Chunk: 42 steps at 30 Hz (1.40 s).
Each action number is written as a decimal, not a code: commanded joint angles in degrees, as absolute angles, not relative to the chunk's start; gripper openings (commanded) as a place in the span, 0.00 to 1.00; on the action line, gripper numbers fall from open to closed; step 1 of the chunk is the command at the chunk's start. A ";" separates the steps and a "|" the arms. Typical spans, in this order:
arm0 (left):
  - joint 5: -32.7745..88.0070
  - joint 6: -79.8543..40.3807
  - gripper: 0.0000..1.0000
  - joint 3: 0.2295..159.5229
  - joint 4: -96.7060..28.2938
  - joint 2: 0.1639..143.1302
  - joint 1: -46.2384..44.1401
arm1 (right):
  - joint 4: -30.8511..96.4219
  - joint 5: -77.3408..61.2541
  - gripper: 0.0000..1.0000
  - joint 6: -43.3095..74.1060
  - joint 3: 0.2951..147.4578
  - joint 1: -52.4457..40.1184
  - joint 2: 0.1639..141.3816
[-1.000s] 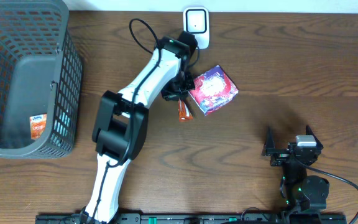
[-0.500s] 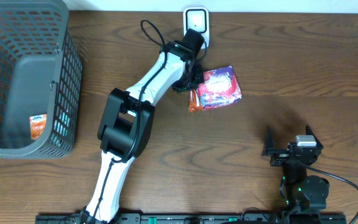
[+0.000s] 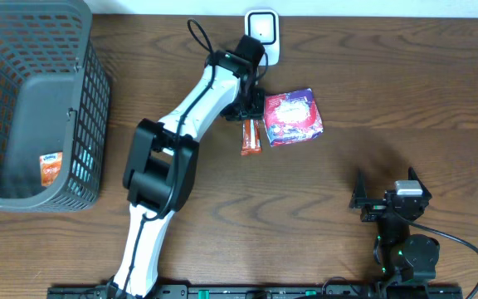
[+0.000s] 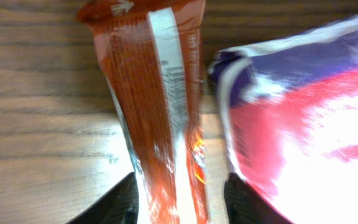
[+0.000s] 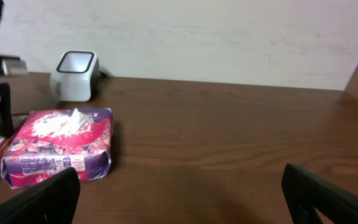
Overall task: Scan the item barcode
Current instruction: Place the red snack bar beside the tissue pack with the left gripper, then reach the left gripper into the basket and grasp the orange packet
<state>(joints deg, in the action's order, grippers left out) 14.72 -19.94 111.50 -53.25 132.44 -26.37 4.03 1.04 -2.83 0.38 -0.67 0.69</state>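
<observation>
The left fingers [image 4: 120, 202] are hovering parted around the orange snack packet [image 3: 250, 138] lying on the desk [image 3: 405, 91] near the barcode scanner [image 3: 262, 31], probably for regripping; the right fingers [image 5: 39, 199] are idling wide apart

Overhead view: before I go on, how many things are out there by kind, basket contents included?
Mesh basket: 1
Barcode scanner: 1
Purple-and-red pack: 1
Orange packets: 2, a loose one and one in the basket
Total: 5
</observation>
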 commanded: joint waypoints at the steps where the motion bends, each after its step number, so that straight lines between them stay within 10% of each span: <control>1: 15.00 -18.85 0.53 113.67 -53.28 124.66 -25.69 | 4.27 0.97 0.99 -3.49 0.32 -0.19 0.38; 9: 14.50 -18.85 0.78 114.41 -48.25 106.34 -18.61 | 4.27 0.97 0.99 -3.49 0.32 -0.19 0.38; 19: -5.21 -19.16 0.85 114.41 -44.73 90.04 5.32 | 4.27 0.97 0.99 -3.49 0.32 -0.19 0.38; 28: -5.21 -31.90 0.86 113.34 -57.65 94.59 27.75 | 4.27 0.97 0.99 -3.49 0.32 -0.19 0.38; 42: -5.23 -31.57 0.71 113.21 -73.97 112.77 31.16 | 4.27 0.97 0.99 -3.49 0.32 -0.19 0.38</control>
